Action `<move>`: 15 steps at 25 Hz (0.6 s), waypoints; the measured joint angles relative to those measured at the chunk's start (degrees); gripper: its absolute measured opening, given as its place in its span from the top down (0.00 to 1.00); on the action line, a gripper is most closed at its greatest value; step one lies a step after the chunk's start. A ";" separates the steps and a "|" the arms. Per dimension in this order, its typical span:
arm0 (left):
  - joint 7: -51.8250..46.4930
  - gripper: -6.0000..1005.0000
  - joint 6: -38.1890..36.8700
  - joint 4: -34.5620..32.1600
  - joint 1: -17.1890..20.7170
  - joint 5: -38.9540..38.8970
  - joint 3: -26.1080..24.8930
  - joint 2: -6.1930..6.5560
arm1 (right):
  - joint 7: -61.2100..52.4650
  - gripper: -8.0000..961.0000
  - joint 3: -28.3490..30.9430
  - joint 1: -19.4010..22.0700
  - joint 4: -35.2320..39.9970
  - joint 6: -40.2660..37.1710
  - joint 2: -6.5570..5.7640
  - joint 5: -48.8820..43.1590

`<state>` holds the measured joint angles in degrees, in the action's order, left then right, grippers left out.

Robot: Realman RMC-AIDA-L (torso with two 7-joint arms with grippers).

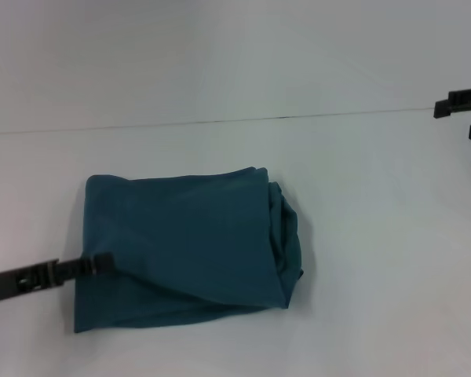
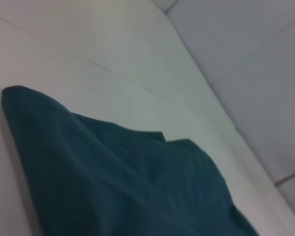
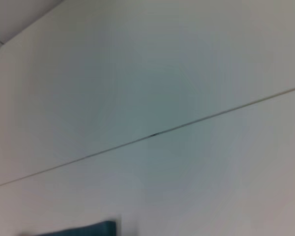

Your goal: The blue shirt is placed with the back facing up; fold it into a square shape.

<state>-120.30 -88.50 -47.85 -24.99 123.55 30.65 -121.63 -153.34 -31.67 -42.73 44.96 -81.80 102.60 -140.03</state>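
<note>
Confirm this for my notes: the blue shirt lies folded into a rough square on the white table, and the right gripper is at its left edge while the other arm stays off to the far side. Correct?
Not quite. The head view shows the left gripper at the left edge of the blue shirt, not the right one. The right gripper sits far off at the table's right side. The rest stands.

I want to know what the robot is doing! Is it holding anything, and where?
The left end effector sits at the left edge of the folded blue shirt; whether it grips it cannot be told. The right end effector hangs far off, holding nothing.
</note>
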 joint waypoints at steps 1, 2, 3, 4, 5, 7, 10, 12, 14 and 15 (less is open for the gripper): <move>1.28 0.44 -0.36 -0.45 0.43 0.39 0.05 -0.13 | -0.59 0.02 -0.04 -0.58 0.46 -0.20 0.16 -0.96; 2.32 0.44 -0.56 -0.87 0.73 0.97 0.12 -0.27 | -0.91 0.02 -0.07 -1.06 0.58 -0.50 0.26 -1.47; 3.61 0.44 -0.75 -1.36 1.06 1.79 0.18 -0.45 | -1.03 0.02 -0.09 -1.41 0.59 -0.77 0.33 -1.71; 5.06 0.44 -0.79 -1.84 1.33 2.87 0.24 -0.61 | -1.08 0.02 -0.11 -1.69 0.56 -0.94 0.39 -1.76; 7.06 0.44 -0.86 -2.24 1.56 3.84 0.27 -0.76 | -1.11 0.02 -0.13 -1.88 0.43 -1.05 0.46 -1.80; 11.82 0.44 -1.36 -3.00 2.12 5.14 0.34 -1.13 | -1.14 0.02 -0.14 -2.02 0.25 -1.04 0.52 -1.85; 21.31 0.44 -2.21 -4.89 3.67 4.80 0.35 -2.20 | -1.30 0.02 -0.03 -2.07 0.19 -1.03 0.54 -1.87; 26.42 0.44 -1.81 -5.25 4.55 3.73 0.35 -2.67 | -1.58 0.02 0.09 -2.02 0.19 -1.09 0.54 -1.76; 28.75 0.44 -0.84 -4.18 4.73 3.30 0.41 -2.66 | -1.79 0.02 0.17 -1.90 0.19 -1.10 0.54 -1.63; 29.31 0.44 -0.08 -3.71 4.72 3.30 0.47 -2.61 | -1.81 0.02 0.18 -1.88 0.19 -1.08 0.54 -1.62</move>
<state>-90.99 -88.58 -51.55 -20.27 126.85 31.12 -124.24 -155.15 -31.49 -44.62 45.16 -82.88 103.14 -141.65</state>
